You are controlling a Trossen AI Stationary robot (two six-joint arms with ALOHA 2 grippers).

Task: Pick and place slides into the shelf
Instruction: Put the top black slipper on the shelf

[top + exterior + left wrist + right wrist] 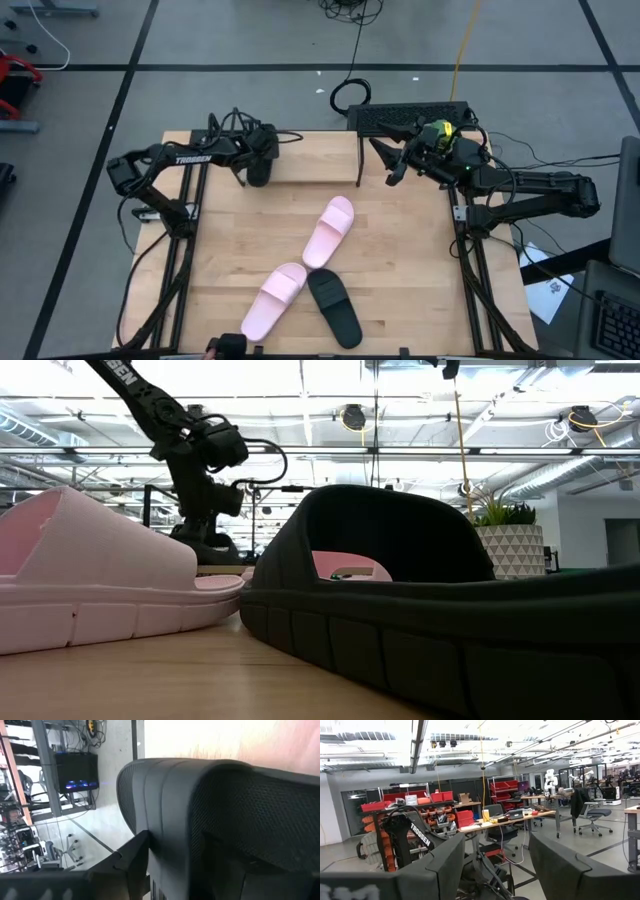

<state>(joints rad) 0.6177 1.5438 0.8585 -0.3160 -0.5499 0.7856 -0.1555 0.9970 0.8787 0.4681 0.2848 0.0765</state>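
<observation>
Left pincer (258, 172): pinching a matte black slide sandal (259, 160) at the left end of the low light wooden shelf (320, 158).
Right pincer (388, 165): spread, raised beside the shelf's right end.
Light wooden bench (400, 280): two pale pink slides (329, 231) (273, 299), one black slide (333, 307), mid to near edge.

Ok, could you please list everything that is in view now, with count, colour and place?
pink slides: two, pale pink, table middle and front
front black slide: one, black, beside the pink ones
second black slide: one, black, at the shelf, by the left gripper
shelf: one, light wood, black wire ends, table's back
keyboard: one, black, behind the table
table: one, light wood
left gripper: dark, over the shelf
right gripper: dark, fingers open, back right, empty
</observation>
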